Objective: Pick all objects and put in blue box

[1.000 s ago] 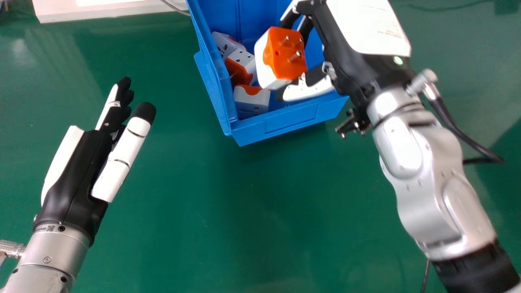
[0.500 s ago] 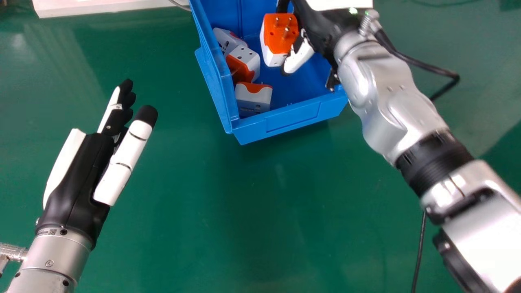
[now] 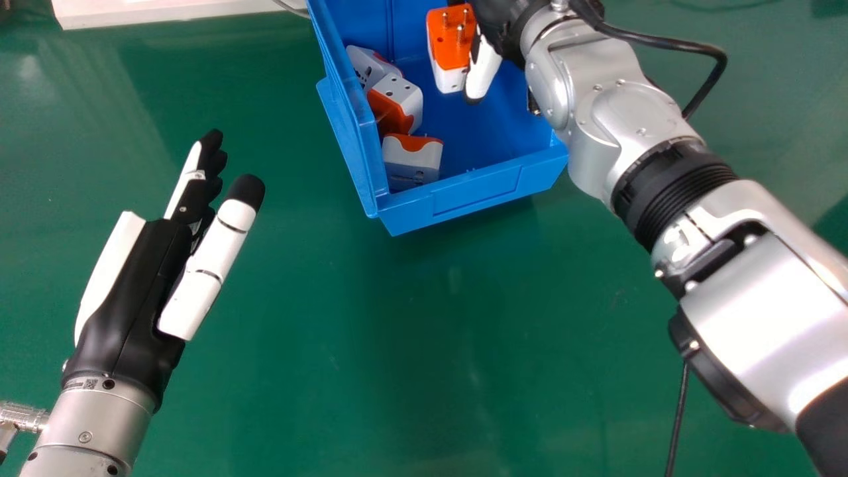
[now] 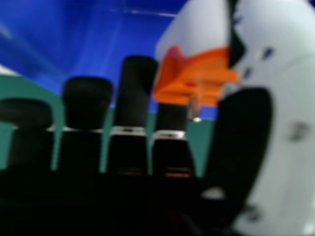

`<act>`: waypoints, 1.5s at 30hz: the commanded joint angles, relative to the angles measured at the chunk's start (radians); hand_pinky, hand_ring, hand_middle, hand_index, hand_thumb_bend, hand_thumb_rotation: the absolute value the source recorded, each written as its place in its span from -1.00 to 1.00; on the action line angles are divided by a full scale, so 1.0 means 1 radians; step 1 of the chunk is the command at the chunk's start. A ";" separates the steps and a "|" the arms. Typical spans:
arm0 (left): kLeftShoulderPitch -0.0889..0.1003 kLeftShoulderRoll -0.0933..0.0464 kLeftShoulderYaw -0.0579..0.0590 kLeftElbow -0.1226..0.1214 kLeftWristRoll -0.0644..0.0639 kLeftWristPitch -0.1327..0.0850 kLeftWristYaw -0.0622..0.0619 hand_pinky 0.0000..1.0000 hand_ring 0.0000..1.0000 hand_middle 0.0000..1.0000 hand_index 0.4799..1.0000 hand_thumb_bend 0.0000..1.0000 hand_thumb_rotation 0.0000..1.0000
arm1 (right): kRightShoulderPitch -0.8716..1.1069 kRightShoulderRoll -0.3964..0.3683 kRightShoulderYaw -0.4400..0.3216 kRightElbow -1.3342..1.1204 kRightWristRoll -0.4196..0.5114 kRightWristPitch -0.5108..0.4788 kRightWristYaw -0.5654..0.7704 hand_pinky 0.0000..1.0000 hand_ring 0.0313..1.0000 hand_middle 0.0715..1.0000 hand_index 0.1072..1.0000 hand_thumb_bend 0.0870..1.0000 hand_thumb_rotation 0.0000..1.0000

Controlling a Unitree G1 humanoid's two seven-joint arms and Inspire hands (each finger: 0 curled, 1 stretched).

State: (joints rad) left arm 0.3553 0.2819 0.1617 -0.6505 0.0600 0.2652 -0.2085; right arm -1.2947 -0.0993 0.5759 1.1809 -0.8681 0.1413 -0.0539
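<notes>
Right arm (image 3: 616,119): enters from the right side and lower right corner of the head view, running on a diagonal to the blue box (image 3: 477,195). Wrist is over the box's right side.

Right hand (image 3: 483,66): at the far end of that diagonal, over the box interior. Thumb directed toward the box's near side, black tip down in the head view. Grip is a pinch, thumb and fingers parted by about the body of the held adapter (image 3: 452,46). Right hand view: adapter lies between thumb (image 4: 241,137) and the nearest of the fingers (image 4: 88,103); the others stand side by side with gaps.

Held adapter: within the box outline, orange pin face toward the head camera, white body beneath. Clearance to box floor: cannot tell.

Left hand (image 3: 136,291): palm and fingers open, holding nothing, over the bench (image 3: 397,331) at the view's left; fingers point away from the robot, thumb apart.

Box contents, along its left wall: far adapter (image 3: 364,63), middle adapter (image 3: 405,98), near adapter (image 3: 412,159).
</notes>
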 commanded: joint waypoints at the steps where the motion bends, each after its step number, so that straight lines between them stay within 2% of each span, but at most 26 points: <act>1: 0.006 -0.005 -0.004 -0.030 0.010 -0.002 0.009 1.00 0.99 1.00 1.00 0.12 1.00 | -0.058 0.000 0.003 0.001 0.008 0.004 -0.030 -0.72 -0.66 -0.28 -0.15 -0.06 -1.00; 9: 0.004 -0.006 -0.013 -0.038 0.020 0.008 0.015 0.98 0.99 1.00 1.00 0.14 1.00 | -0.033 0.000 0.030 0.004 -0.002 0.016 -0.050 -0.69 -0.63 -0.30 -0.15 -0.05 -1.00; 15: 0.002 -0.007 -0.017 -0.044 0.018 0.014 0.015 0.97 0.99 1.00 1.00 0.14 1.00 | 0.008 0.006 0.018 -0.010 0.026 0.009 -0.080 -0.71 -0.65 -0.28 -0.15 -0.05 -1.00; 19: -0.002 -0.006 -0.015 -0.035 0.015 0.011 0.016 0.97 0.99 1.00 1.00 0.14 1.00 | 0.024 -0.001 0.005 -0.015 0.052 -0.006 -0.091 -0.70 -0.64 -0.24 -0.16 -0.05 -1.00; 27: -0.004 -0.006 -0.017 -0.031 0.015 0.008 0.016 0.96 0.99 1.00 1.00 0.14 1.00 | 0.046 -0.012 0.014 -0.024 0.062 -0.008 -0.062 -0.54 -0.47 -0.13 -0.22 -0.06 -0.99; 29: -0.004 -0.007 -0.017 -0.031 0.014 0.005 0.015 0.96 0.99 1.00 1.00 0.14 1.00 | 0.051 -0.014 0.021 -0.026 0.058 -0.007 -0.054 -0.40 -0.32 -0.08 -0.19 -0.07 -0.87; 33: -0.003 -0.007 -0.017 -0.030 0.013 0.002 0.015 0.96 0.99 1.00 1.00 0.13 1.00 | 0.052 -0.016 0.030 -0.029 0.052 -0.001 -0.040 -0.30 -0.20 -0.03 -0.17 -0.09 -0.77; 39: -0.008 -0.008 -0.016 -0.024 0.009 0.001 0.014 0.96 0.99 1.00 1.00 0.12 1.00 | 0.053 -0.018 0.031 -0.029 0.056 0.004 -0.024 -0.33 -0.20 -0.05 -0.15 -0.10 -0.69; 40: -0.009 -0.008 -0.017 -0.024 0.008 0.001 0.014 0.96 0.99 1.00 1.00 0.12 1.00 | 0.053 -0.017 0.029 -0.029 0.059 0.005 -0.024 -0.34 -0.21 -0.04 -0.06 -0.07 -0.54; 41: -0.009 -0.008 -0.017 -0.024 0.007 0.002 0.014 0.96 0.99 1.00 1.00 0.11 1.00 | 0.055 -0.016 0.027 -0.030 0.061 0.007 -0.025 -0.36 -0.23 -0.03 0.07 -0.03 -0.31; 44: -0.009 -0.007 -0.017 -0.025 0.005 0.001 0.015 0.96 0.99 1.00 1.00 0.11 1.00 | 0.072 -0.017 0.032 -0.047 0.054 0.019 -0.029 -0.37 -0.21 0.01 0.15 0.03 -0.12; 45: -0.009 -0.007 -0.017 -0.024 0.004 0.001 0.015 0.96 0.99 1.00 1.00 0.11 1.00 | 0.077 -0.019 0.036 -0.051 0.051 0.020 -0.029 -0.37 -0.21 0.01 0.15 0.03 -0.12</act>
State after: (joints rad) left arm 0.3487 0.2802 0.1430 -0.6582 0.0682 0.2828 -0.1974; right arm -1.2144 -0.1009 0.6101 1.1612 -0.8155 0.1472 -0.0748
